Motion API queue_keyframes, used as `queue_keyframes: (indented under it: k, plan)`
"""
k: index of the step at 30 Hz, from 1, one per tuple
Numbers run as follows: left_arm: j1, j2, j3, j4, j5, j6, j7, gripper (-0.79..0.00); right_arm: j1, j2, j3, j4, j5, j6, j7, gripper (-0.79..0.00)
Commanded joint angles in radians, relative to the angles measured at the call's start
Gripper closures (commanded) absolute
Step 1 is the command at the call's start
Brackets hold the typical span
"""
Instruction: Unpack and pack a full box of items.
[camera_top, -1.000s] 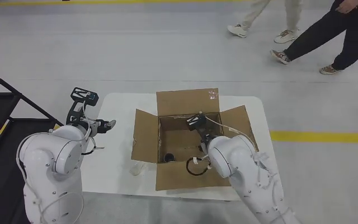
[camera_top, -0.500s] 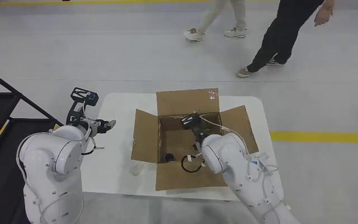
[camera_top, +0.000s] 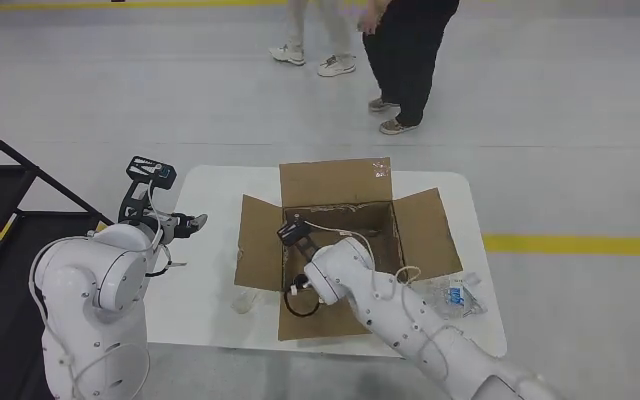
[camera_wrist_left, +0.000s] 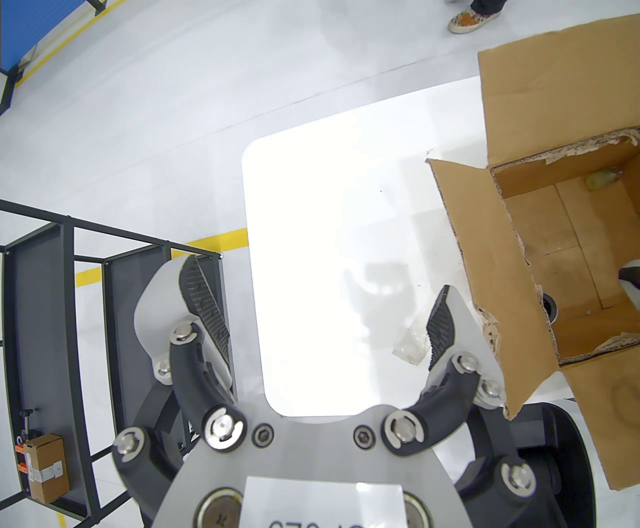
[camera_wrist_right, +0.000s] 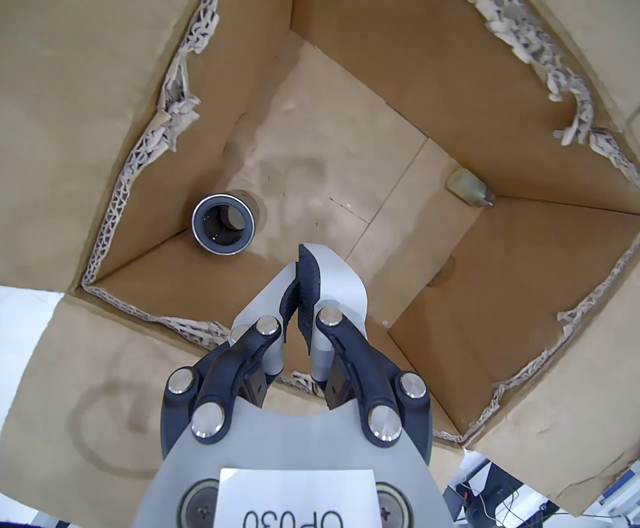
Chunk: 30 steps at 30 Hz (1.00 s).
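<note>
A white table (camera_top: 215, 260) (camera_wrist_left: 325, 225) carries the box (camera_top: 335, 182) (camera_wrist_left: 550, 90) (camera_wrist_right: 100, 100). The box stands open with all four flaps folded outward, and the edges of its walls are torn and ragged. A black rack (camera_top: 20, 200) (camera_wrist_left: 40, 300) stands on the floor just beside the left end of the table.

The right arm (camera_top: 380, 300) reaches across the near flap and down into the left half of the box. The right gripper (camera_wrist_right: 304, 260) hangs inside the box, above the floor and not touching it. Its jaws are pressed together, pad against pad, with nothing between them. The left gripper (camera_wrist_left: 320, 280) (camera_top: 190, 223) is over the left end of the table, well apart from the box. Its jaws are spread wide and hold nothing.

A clear plastic bag (camera_top: 455, 297) with some blue on it lies on the table just beside the right flap. A smaller piece of clear wrap (camera_top: 245, 300) (camera_wrist_left: 412, 345) lies on the table at the foot of the left flap.

Two items are in the box. A black tube (camera_wrist_right: 223, 229) (camera_wrist_left: 550, 305) with a metal rim stands upright in the near left corner, its open end up, close to both walls. The right gripper is near it but apart from it. A small pale bottle (camera_wrist_right: 467, 187) (camera_wrist_left: 602, 179) lies on its side in the corner diagonally opposite, against the back wall.
</note>
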<state>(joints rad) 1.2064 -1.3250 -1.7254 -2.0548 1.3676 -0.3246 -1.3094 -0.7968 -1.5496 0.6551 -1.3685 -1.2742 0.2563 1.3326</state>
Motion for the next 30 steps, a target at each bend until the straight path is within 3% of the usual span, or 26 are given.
queue_keyframes:
  k: [1, 8, 30]
  plan:
    - [0.000, 0.000, 0.000, 0.000, 0.000, 0.000, 0.000, -0.785, 0.022, -0.014, -0.015, 0.067, 0.015, -0.009, -0.013, -0.129]
    - [0.000, 0.000, 0.000, 0.000, 0.000, 0.000, 0.000, -0.785, 0.067, -0.056, -0.030, 0.221, 0.100, -0.031, -0.075, -0.225]
    - [0.000, 0.000, 0.000, 0.000, 0.000, 0.000, 0.000, -0.785, 0.111, -0.136, -0.075, 0.425, 0.167, -0.112, -0.161, -0.271]
